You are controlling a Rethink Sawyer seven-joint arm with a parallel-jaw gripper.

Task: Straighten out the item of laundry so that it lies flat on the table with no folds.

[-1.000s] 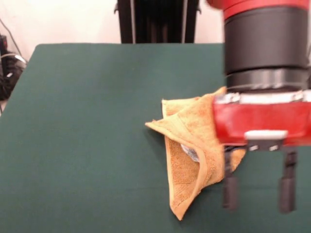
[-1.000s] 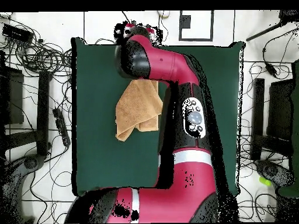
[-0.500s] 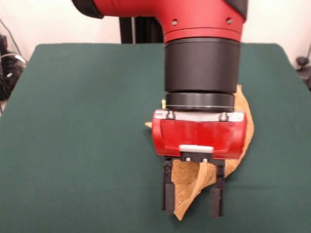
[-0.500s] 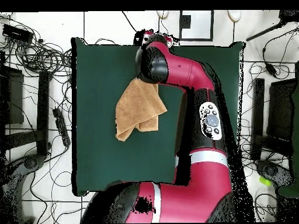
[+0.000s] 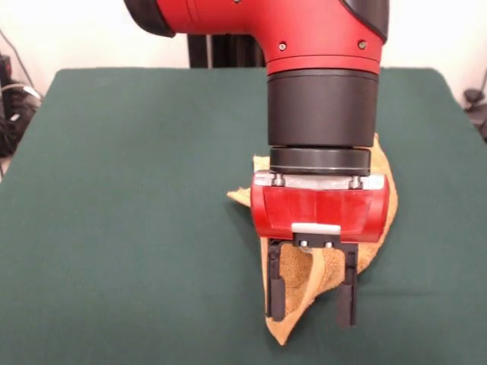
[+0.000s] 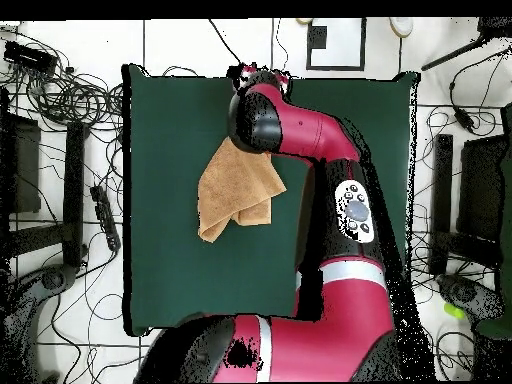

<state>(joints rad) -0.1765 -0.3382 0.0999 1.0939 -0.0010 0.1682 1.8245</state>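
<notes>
One towel (image 5: 298, 293), still folded: it is lying on the table (image 5: 137, 190) as a rough triangle, with a flap doubled over its middle and a pointed corner sticking out toward the table's near edge. From overhead the towel (image 6: 232, 192) is sitting toward the table's (image 6: 165, 270) far end from the robot's base, roughly mid-width.

Handling guess: light, limp terry, lots of grip in the pile, nothing to break. It will drape and drag instead of sliding stiffly. Best hold looks like that pointed corner or the thick hemmed edge of the flap, then peel the flap away from the towel's middle.

Gripper (image 5: 310, 300) is hanging high up, out beyond the towel, fingers (image 5: 275, 293) spread apart, clamping nothing as far as I can tell.

Versus a second ago: the gripper has swung in from beside the towel to in front of it in the front view, and since the half-second mark it is sitting slightly lower. Towel itself is not looking any different.
</notes>
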